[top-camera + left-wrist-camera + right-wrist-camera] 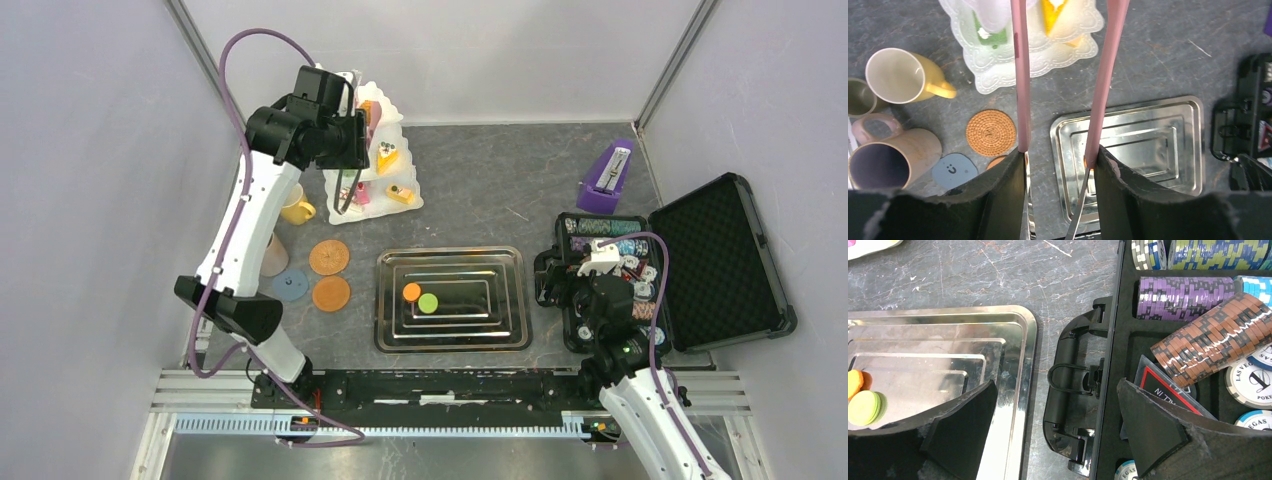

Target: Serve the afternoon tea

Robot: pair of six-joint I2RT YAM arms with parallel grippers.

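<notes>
The left arm rises from its base at the near left, elbow jutting out to the left, its white forearm climbing toward the far-left corner and the wrist turned in beside the white three-tier scalloped stand. The left gripper hangs high above the dark grey marbled table, its jaws half closed and clamping a pair of long pink tongs. The two pink arms stand apart and reach over the stand's tiers. Their tips run out of the wrist view, so whether they pinch anything cannot be told. Small colourful toy cakes sit on the stand's tiers. Left of the stand are a yellow mug, a small green mug and a beige-lilac mug. Two round woven coasters and a blue round coaster lie near the mugs. A round orange biscuit and a round green biscuit lie touching on a rectangular steel tray at the table's middle. The right arm is folded short over its base. The right gripper points forward and a little down with jaws spread wide and empty, one finger over the tray's right rim and the other over the open black case of poker chips. A purple metronome stands beyond the case.
</notes>
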